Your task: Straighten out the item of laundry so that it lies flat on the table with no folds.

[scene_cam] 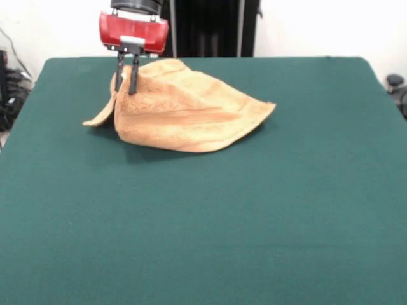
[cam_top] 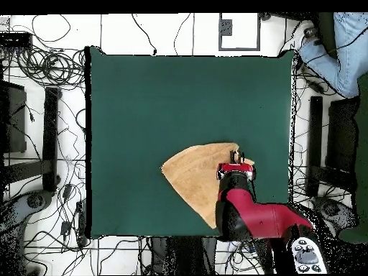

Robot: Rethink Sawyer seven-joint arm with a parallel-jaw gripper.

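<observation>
The hand (scene_cam: 127, 81) grips a raised corner of the towel (scene_cam: 184, 111), its two fingers closed on the cloth. The towel sits folded over on itself at the far side of the counter (scene_cam: 203, 222), near the robot. Unfolding seems underway; next, the corner likely needs pulling outward until the doubled layer opens.

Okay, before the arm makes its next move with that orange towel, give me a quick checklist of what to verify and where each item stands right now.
1. Pincer pinching the towel corner: ok, shut on cloth.
2. Corner lifted off the table: ok, raised at the arm's side.
3. Towel flat, no folds: not ok, draped and folded over.
4. Room to spread: ok, open felt toward the camera in the front view.
5. Person away from towel: ok, beyond the table corner.
6. Layers gripped: cannot tell.
</observation>
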